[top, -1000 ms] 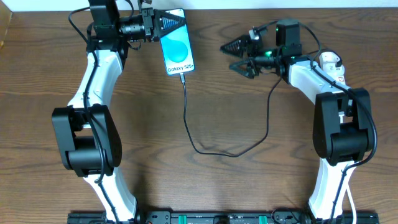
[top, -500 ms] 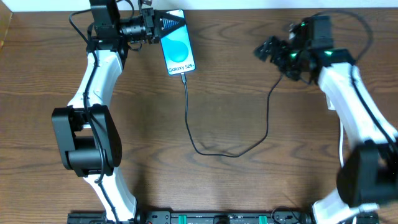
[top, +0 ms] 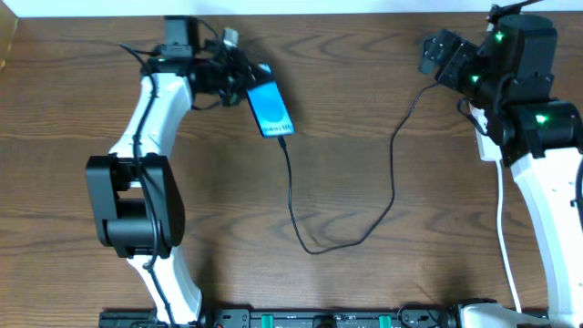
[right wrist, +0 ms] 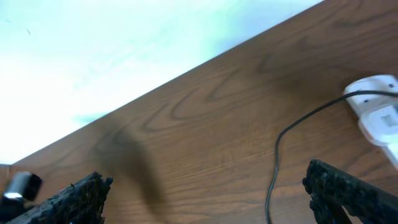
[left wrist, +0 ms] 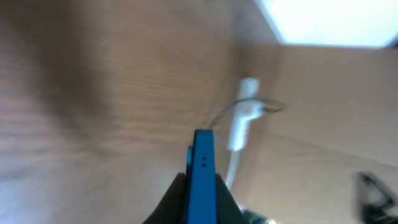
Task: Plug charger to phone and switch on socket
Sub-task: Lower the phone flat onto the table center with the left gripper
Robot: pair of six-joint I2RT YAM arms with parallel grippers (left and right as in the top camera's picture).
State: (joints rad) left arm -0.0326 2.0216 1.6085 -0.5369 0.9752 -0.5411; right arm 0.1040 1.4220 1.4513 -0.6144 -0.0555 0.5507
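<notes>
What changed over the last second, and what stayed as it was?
The left gripper carried the phone down and rightward in the overhead view, twisting it so its screen looks narrower. The charger trailed along, its loop shifting right. The right gripper withdrew from mid-frame toward the upper right corner. Unchanged: left gripper shut on the phone, charger plugged in, right gripper open and empty.

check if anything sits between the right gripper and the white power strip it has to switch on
Nothing solid visible. In the right wrist view the open right gripper hangs over the wooden table with the white power strip off to one side; only the thin black charger cable lies between them.
</notes>
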